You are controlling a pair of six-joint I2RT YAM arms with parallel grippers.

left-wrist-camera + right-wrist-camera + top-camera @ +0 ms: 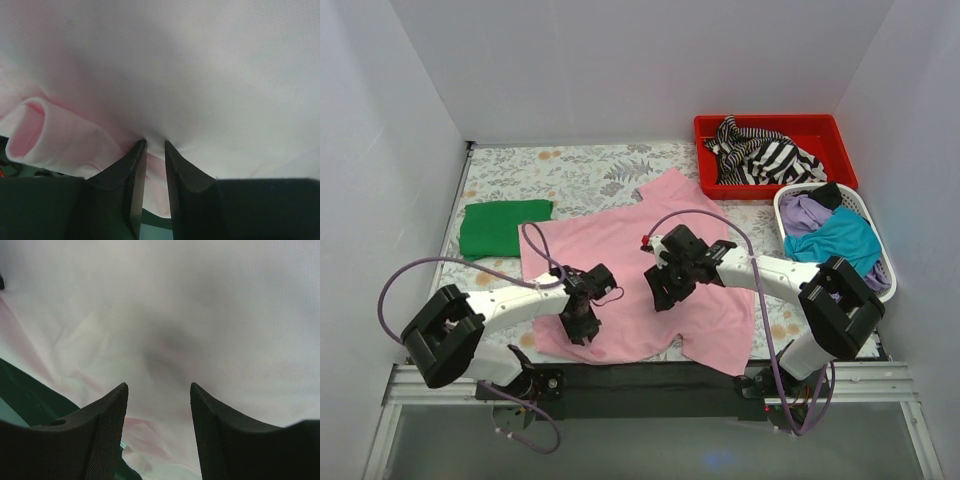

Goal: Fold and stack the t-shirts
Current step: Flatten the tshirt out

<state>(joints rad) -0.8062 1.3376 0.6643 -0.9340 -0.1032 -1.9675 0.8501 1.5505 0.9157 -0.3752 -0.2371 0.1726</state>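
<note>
1. We record the left gripper [154, 142] with jaws nearly together, pinching a fold of the pink shirt [200, 75] at their tips.
2. We record the right gripper [158, 386] with jaws apart, and the pink shirt spread just beneath it.
3. We note the green shirt [503, 226], folded, beyond and left of the left gripper, well apart.

From above and behind me, one camera overlooks the whole tabletop [580, 170]; both my wrist cameras sit close over the pink t-shirt [630, 240].
</note>
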